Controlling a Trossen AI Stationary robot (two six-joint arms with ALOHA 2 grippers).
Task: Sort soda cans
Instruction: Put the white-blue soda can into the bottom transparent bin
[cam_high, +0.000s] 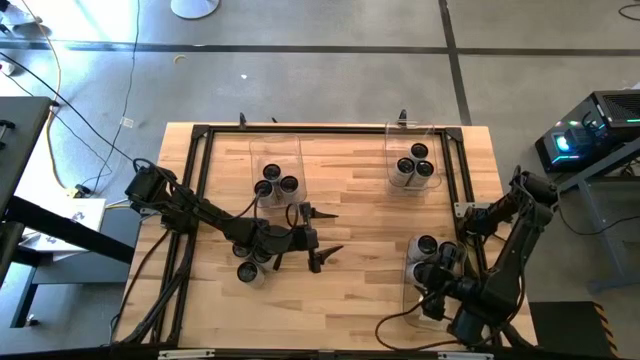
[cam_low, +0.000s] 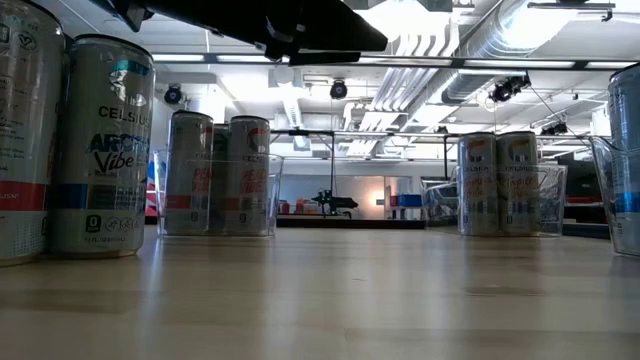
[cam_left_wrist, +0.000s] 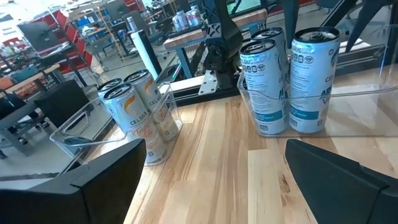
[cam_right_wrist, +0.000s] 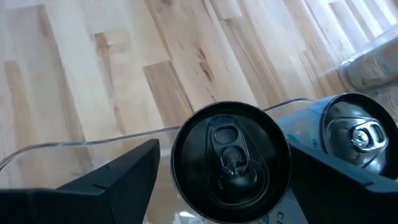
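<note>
Pale butcher-block planks of the wooden table (cam_high: 360, 215) are spanning the workspace, framed by a black metal rail. Directly beneath the right gripper (cam_right_wrist: 224, 171), a tall cylindrical soda can with a glossy black lid and pull tab (cam_right_wrist: 230, 162) is standing upright between the spread dark fingers, neither pad touching it; this can is sitting inside the clear plastic bin at the table's near right corner (cam_high: 412, 290), beside another black-topped can with a pale blue side (cam_right_wrist: 354, 134). Farther along that side, a second clear rectangular bin (cam_high: 392, 150) is holding three more dark-topped cans (cam_high: 414, 167).

The left gripper (cam_high: 325, 232) is hovering over the table's middle with its angular black fingers wide apart and gripping nothing. Just behind it, loose grey-sided cans (cam_high: 248, 270) are standing on the bare wood; beyond it, a third transparent bin (cam_high: 262, 150) is enclosing three cans with orange-printed labels (cam_high: 276, 185).
</note>
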